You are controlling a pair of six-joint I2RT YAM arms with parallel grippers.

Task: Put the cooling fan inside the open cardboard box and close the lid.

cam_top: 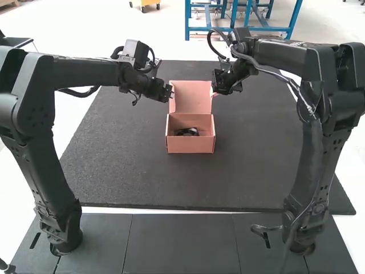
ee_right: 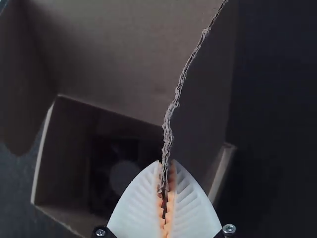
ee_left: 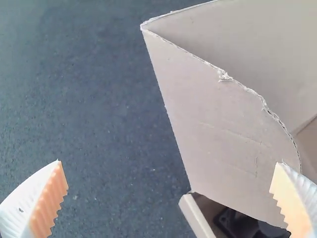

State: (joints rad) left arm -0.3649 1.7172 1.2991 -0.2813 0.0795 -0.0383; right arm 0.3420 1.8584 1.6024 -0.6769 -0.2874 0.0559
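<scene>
Both arms are matte black, built of thick rounded links on round bases. The left arm (cam_top: 34,114) carries a pale grey boxy camera module (cam_top: 136,52) at its wrist, and a black cable (cam_top: 80,92) hangs beneath its forearm. The right arm (cam_top: 319,114) has thin black cables looping at its wrist. The left gripper (ee_left: 168,166) has white, ribbed fingers (ee_left: 29,210) with toothed orange pads (ee_left: 49,196). The right gripper (ee_right: 166,171) has the same fingers, and silver screws (ee_right: 227,228) sit at their black mount.

fan (cam_top: 186,132) lying in box (cam_top: 190,142) | box sitting on mat (cam_top: 114,160) | left hand (cam_top: 170,91) hanging left of lid (cam_top: 191,97) | right hand (cam_top: 215,91) gripping edge of lid
</scene>
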